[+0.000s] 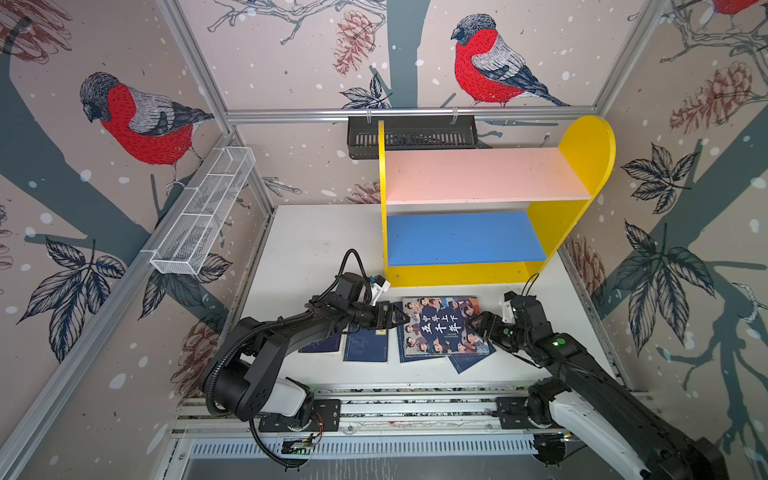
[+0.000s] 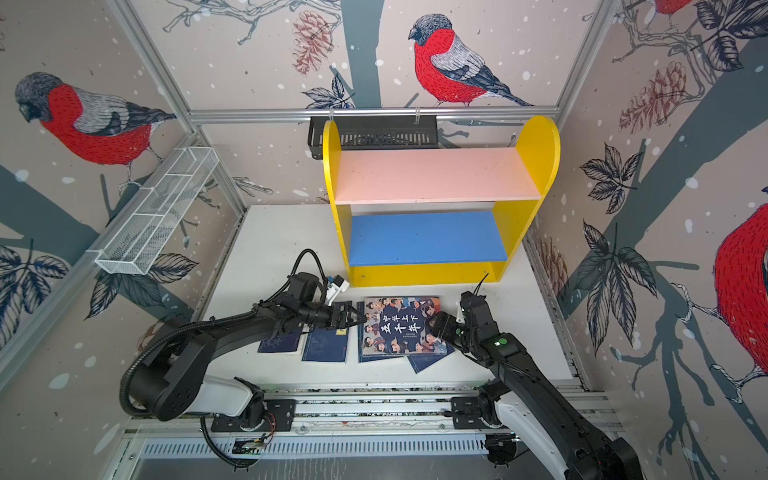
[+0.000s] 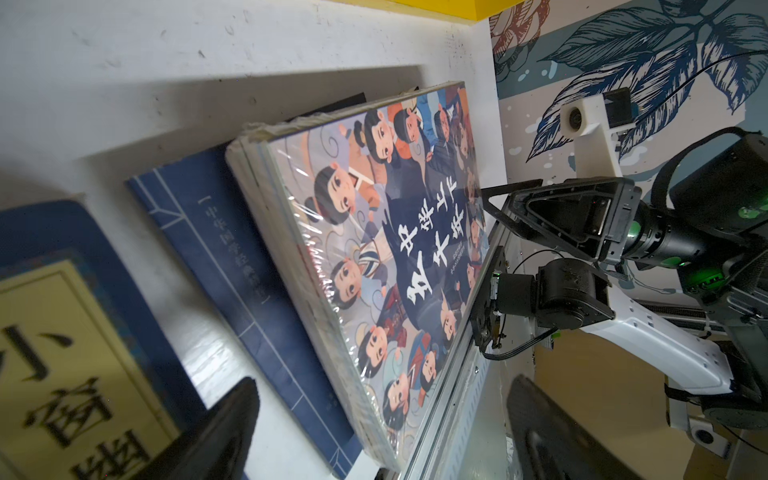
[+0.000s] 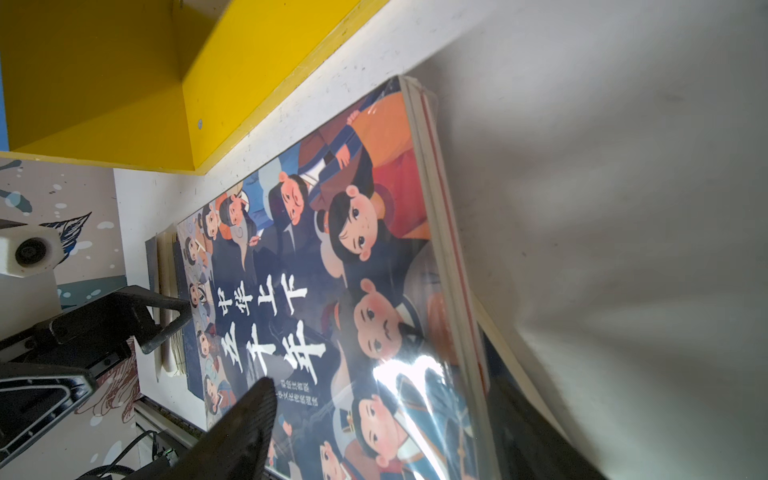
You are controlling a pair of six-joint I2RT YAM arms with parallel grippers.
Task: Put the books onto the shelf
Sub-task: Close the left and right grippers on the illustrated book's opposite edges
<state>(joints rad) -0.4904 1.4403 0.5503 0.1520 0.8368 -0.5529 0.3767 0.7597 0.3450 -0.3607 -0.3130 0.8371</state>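
Item: thick book with cartoon faces on its glossy cover [image 1: 444,326], lying on top of thin dark navy paperbacks [image 1: 365,347].
Left end effector [image 1: 399,320]: at the book's 9 o'clock edge, spread wide, empty.
Right end effector [image 1: 473,323]: at the 3 o'clock edge, jaws parted astride it, gripping nothing; likely the nearer.
Yellow-sided open shelf [image 1: 457,276]: 12 o'clock of the book.

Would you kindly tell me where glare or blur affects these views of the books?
Right wrist view: bright glare on the plastic wrap of the large cartoon-faced book; left wrist view: the closest navy paperback with the yellow label is out of focus; both top views: sharp and free of glare.
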